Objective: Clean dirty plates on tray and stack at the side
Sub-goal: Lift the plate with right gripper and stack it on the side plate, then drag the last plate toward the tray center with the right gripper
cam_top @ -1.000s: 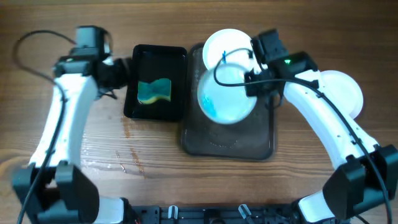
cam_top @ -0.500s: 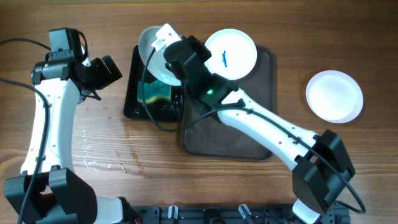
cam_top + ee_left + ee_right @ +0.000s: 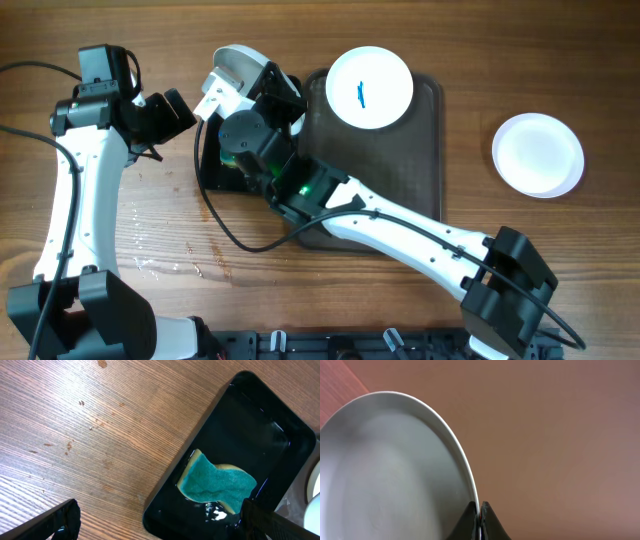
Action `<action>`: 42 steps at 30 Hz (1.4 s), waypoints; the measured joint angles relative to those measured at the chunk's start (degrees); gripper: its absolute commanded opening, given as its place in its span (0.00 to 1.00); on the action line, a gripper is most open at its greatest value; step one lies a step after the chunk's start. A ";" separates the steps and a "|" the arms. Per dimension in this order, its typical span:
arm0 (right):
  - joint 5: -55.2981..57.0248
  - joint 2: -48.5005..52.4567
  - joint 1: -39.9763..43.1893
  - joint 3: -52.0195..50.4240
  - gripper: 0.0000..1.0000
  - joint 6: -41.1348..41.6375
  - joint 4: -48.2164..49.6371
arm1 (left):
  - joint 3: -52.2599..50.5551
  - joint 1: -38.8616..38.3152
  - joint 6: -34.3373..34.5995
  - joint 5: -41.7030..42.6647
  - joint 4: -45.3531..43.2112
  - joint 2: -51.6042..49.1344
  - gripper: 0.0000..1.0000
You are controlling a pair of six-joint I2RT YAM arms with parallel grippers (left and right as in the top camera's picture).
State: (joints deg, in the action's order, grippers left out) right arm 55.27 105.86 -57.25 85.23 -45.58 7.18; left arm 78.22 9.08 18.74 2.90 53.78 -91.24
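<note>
gripper (image 3: 480, 512) with plate (image 3: 395, 470) over sponge tray (image 3: 250, 425)

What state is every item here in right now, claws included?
held plate: lifted, tilted, pinched at its rim.
right claw: shut on held plate.
left claw: open, empty.
smeared plate: flat on brown tray, blue streak at centre.
side plate: flat on table, no smear.
sponge: lying in black tray, looks wet.
</note>
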 measured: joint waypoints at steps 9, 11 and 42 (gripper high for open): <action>-34.82 -0.31 19.12 0.09 0.04 44.89 -37.97 | 0.00 0.00 0.02 0.00 0.00 0.00 1.00; -52.15 -1.66 28.96 0.07 0.04 54.66 -41.27 | 0.00 0.00 0.00 0.00 0.00 0.00 1.00; -63.28 -4.02 52.41 -3.43 0.57 54.01 -37.83 | 0.00 0.00 0.00 -0.02 0.02 0.00 1.00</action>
State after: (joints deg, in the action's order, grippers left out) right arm -8.01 101.84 -4.84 81.80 8.43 -30.65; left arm 78.22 9.08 18.74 2.87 53.80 -91.24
